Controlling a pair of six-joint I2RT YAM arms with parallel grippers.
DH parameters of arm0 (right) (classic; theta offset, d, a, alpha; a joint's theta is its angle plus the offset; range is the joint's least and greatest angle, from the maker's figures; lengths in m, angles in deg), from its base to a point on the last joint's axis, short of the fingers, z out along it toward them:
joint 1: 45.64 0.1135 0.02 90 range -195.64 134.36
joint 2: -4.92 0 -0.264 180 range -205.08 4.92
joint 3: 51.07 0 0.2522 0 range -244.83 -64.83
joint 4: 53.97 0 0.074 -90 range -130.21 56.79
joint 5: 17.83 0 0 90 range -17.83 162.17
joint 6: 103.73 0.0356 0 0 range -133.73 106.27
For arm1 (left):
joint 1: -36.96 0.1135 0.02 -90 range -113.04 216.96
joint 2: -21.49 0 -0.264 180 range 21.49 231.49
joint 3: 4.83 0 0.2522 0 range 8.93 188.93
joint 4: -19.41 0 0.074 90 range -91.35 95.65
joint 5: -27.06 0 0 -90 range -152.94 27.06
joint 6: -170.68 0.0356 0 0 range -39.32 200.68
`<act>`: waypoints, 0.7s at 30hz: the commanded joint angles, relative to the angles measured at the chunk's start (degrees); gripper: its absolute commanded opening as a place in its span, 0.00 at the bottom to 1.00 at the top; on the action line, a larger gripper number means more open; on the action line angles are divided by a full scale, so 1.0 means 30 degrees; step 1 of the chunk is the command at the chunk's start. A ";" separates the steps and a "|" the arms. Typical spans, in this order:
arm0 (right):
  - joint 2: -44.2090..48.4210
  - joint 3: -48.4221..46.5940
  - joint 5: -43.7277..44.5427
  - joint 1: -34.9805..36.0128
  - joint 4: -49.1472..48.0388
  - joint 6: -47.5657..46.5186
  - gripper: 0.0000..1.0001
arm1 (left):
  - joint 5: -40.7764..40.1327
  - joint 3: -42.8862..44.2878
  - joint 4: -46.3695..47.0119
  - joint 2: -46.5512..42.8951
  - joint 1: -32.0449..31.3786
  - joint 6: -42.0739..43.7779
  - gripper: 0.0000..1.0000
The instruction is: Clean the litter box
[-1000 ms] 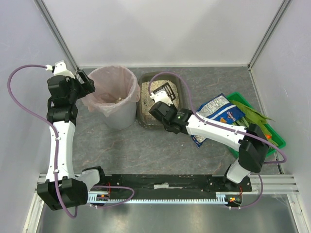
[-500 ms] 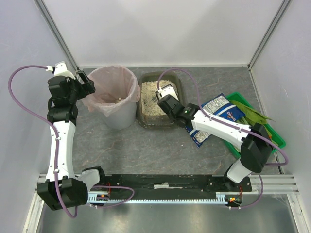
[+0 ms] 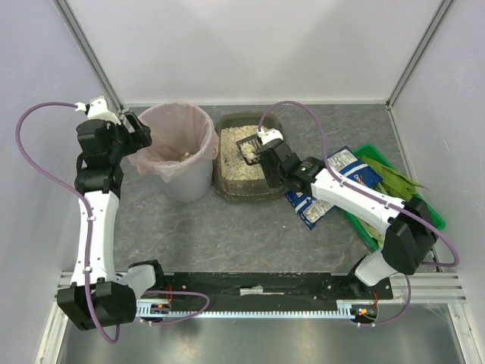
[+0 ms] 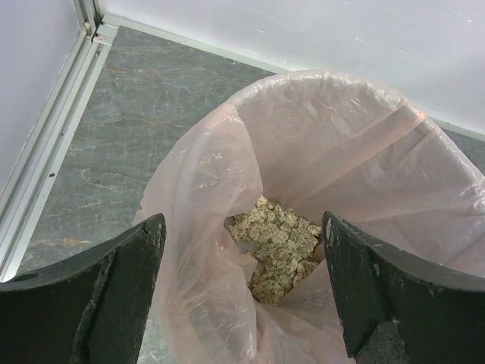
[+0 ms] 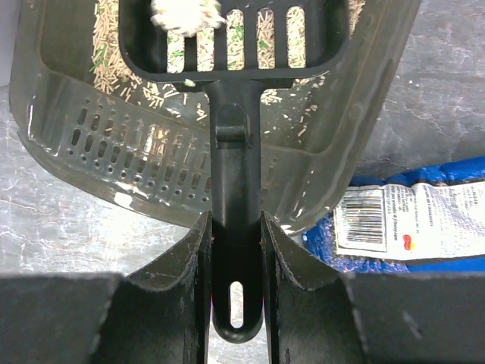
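Litter box (image 3: 227,189): sits at the far middle of the table (image 3: 212,227), just right of the bin, with pale granules inside.
Scoop (image 5: 235,45): black and slotted. Its head is over the granules in the right part of the box, and its handle crosses the box's near wall.
Clump (image 5: 186,15): a pale lump lies just left of the middle of the scoop's head.
Right gripper (image 5: 236,227): clamped tight on the scoop's handle, one finger on each side.
Bin (image 4: 204,189): round and pink-lined, left of the box, with a small heap of waste (image 4: 276,246) at the bottom.
Left gripper (image 4: 242,258): jaws spread wide, holding nothing, at the bin's left rim. I cannot tell whether it touches the liner.
Bag: blue, just right of the box and under the right forearm.
Green crate (image 3: 436,220): at the right edge of the table, beyond the bag.
Stage: my guess is a loaded scoop that is about to be carried left to the bin.
Risk, spill: the clump is off-centre, so a tilt or a quick swing could roll it onto the table between box and bin.
Risk, box: the handle lies low over the near wall, so lifting at an angle could catch the rim and shift the box.
Risk, bin: the liner is loose, so a scoop edge could snag it and pull it inward.
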 commanded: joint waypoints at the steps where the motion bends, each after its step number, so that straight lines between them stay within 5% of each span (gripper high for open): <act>1: 0.0800 0.0509 -0.1597 -0.0209 -0.2206 0.1102 0.00 | 0.0315 0.0002 0.0773 -0.0437 -0.0155 0.0104 0.89; 3: 0.0741 0.0244 0.2163 -0.0209 -0.0188 0.1691 0.00 | 0.0344 0.0060 0.0773 -0.0495 -0.0184 0.0076 0.89; 8: 0.1735 0.0682 -0.2125 -0.0385 -0.1411 0.0228 0.00 | -0.0210 0.0265 0.0597 -0.0992 -0.1470 0.0717 0.88; 15: 0.3698 -0.0633 0.1557 0.0199 -0.0475 -0.0884 0.00 | -0.1971 0.1085 -0.0194 -0.1403 -0.5189 0.2038 0.88; 21: 0.3468 -0.4060 0.4227 0.2366 -0.0269 -0.4045 0.00 | 0.0199 0.0882 -0.0078 -0.1139 -0.5341 0.1365 0.89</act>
